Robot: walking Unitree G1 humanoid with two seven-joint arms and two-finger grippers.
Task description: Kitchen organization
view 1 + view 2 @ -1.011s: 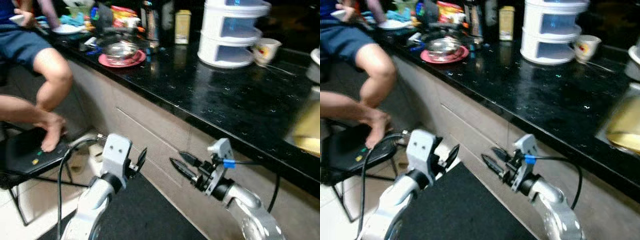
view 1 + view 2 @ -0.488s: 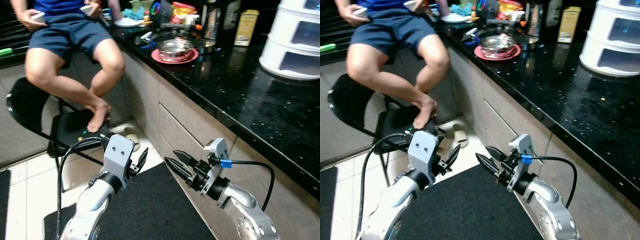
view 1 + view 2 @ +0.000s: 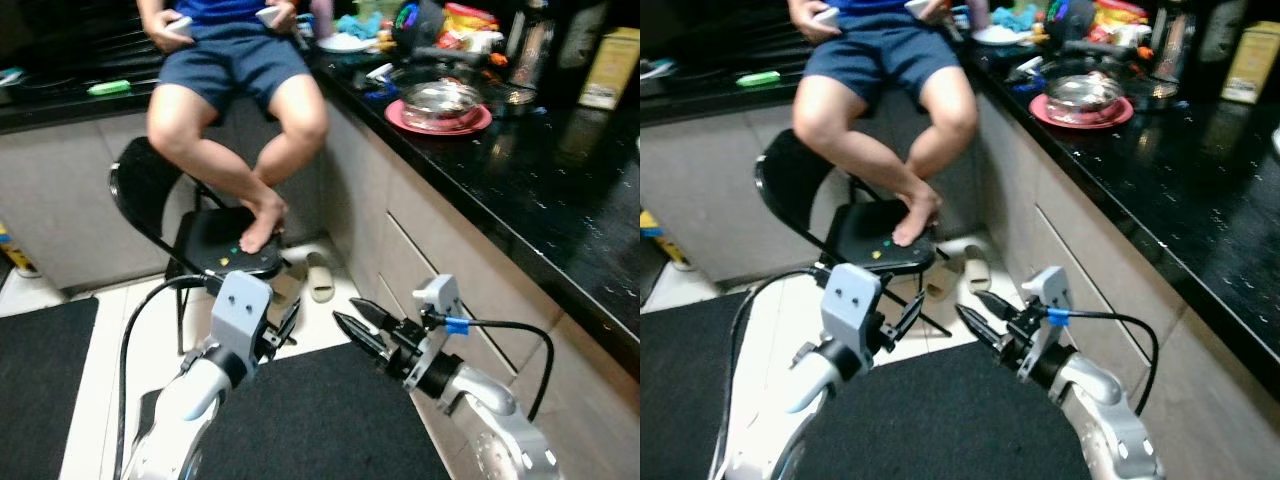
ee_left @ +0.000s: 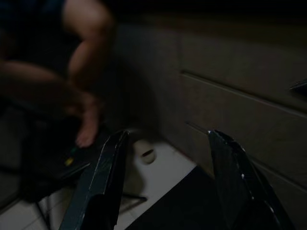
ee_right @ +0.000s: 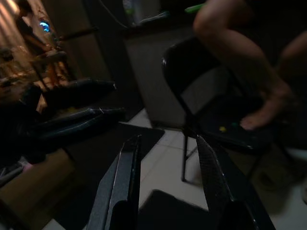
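1. Kitchen floor and cabinet fronts take up the lower half of the head views, with a black granite countertop (image 3: pixel 560 190) running along the right edge toward the upper right.
2. Compared with a second ago, the whole picture has swung rightward: the white tiered container and the cup have left the frame, and the person (image 3: pixel 235 90) with feet on the black chair (image 3: pixel 215 235) now sits at upper centre. That reads as the camera turning, not things moving, so I judge the robot to be mid-turn, not handling anything.
3. Task clutter sits at the upper right: a steel bowl (image 3: pixel 440 97) on a pink plate (image 3: pixel 400 115), a yellow box (image 3: pixel 612 68) and colourful packets behind, all untouched.
4. Left gripper (image 3: pixel 283 325) and right gripper (image 3: pixel 358 322) hang low at bottom centre above the dark floor mat (image 3: pixel 320 420), both with fingers spread apart and nothing between them.
5. Slippers (image 3: pixel 320 277) lie on the tiles beneath the chair.
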